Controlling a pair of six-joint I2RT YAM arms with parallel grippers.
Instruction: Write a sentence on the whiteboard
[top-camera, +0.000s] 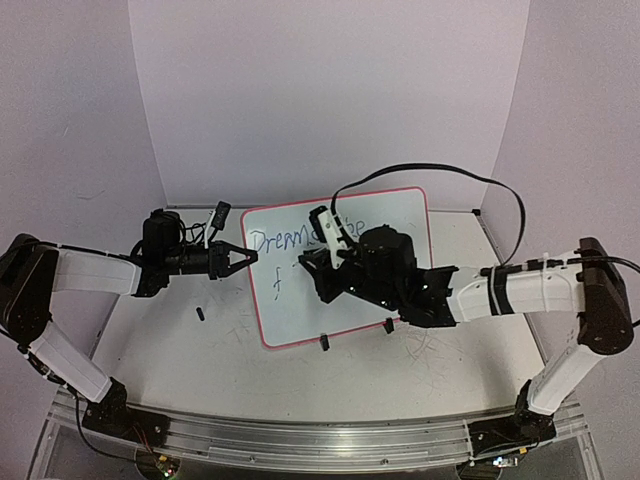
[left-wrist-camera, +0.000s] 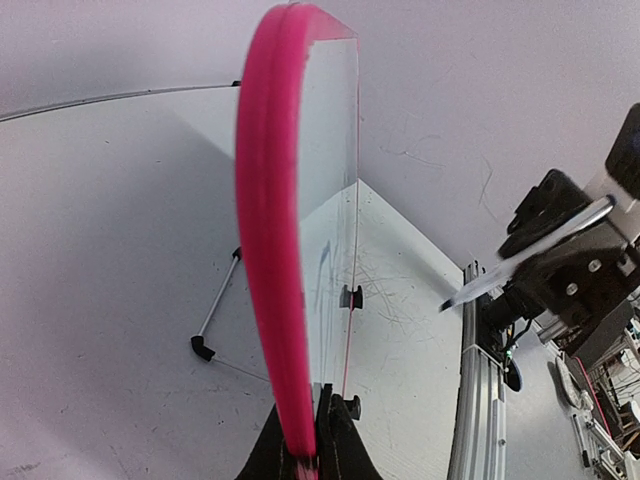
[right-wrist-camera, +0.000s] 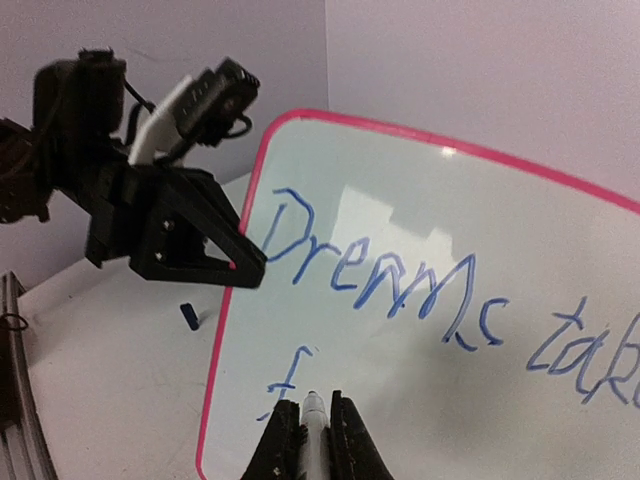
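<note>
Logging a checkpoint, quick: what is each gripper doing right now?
Left gripper: shut on the whiteboard rim.
Right gripper: shut on the marker.

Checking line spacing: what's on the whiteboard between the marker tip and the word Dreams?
Right wrist view: bare whiteboard between the marker and Dreams; a lone blue f sits just left of the tip.

A small dark piece lies on the scuffed tabletop, white backdrop behind
</note>
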